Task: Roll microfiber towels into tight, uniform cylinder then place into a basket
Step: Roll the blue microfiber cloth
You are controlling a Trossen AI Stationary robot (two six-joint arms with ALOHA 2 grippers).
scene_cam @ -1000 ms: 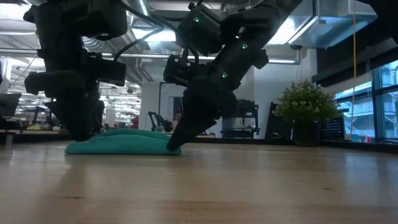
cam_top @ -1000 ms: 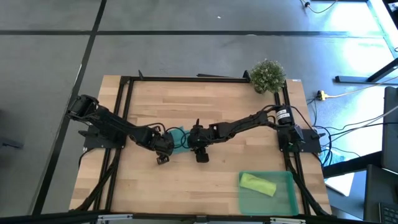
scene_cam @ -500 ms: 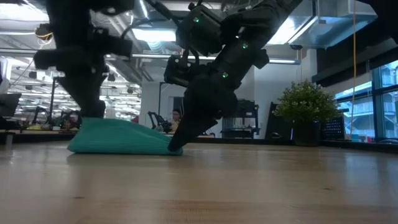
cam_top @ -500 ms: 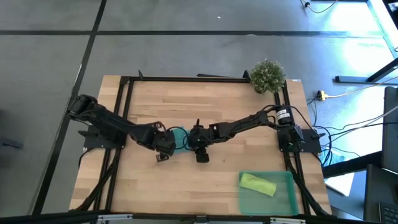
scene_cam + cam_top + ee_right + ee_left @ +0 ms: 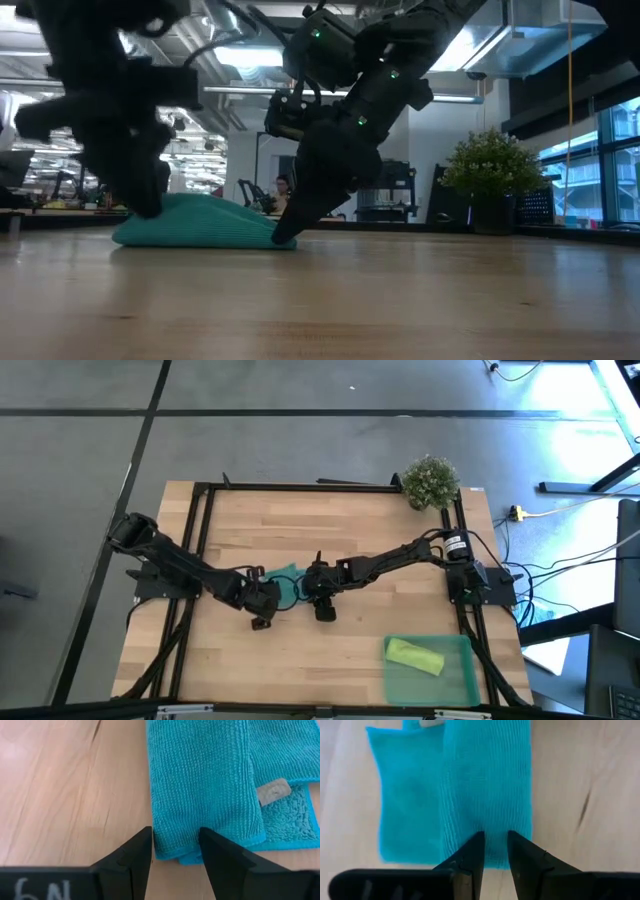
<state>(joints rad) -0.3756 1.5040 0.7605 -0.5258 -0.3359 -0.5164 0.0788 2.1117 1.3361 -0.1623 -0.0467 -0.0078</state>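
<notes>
- The teal towel (image 5: 287,579) lay near the worktop's (image 5: 350,520) centre, folded into a flat ribbed strip with one layer overlapping another and a small grey tag (image 5: 273,791) showing.
- The left gripper's (image 5: 495,845) fingers were parted above the towel's folded edge.
- The right gripper's (image 5: 175,847) fingers stood apart, straddling the opposite end.
- The lime towel (image 5: 414,655) sat rolled inside the basket (image 5: 465,682) at five o'clock.

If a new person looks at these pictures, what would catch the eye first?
Probably the teal towel at the table's middle, partly folded over, with both dark grippers meeting over it: the left gripper at one end, the right gripper at the other. Next, the green basket at the near right corner, with a rolled lime towel inside.
</notes>
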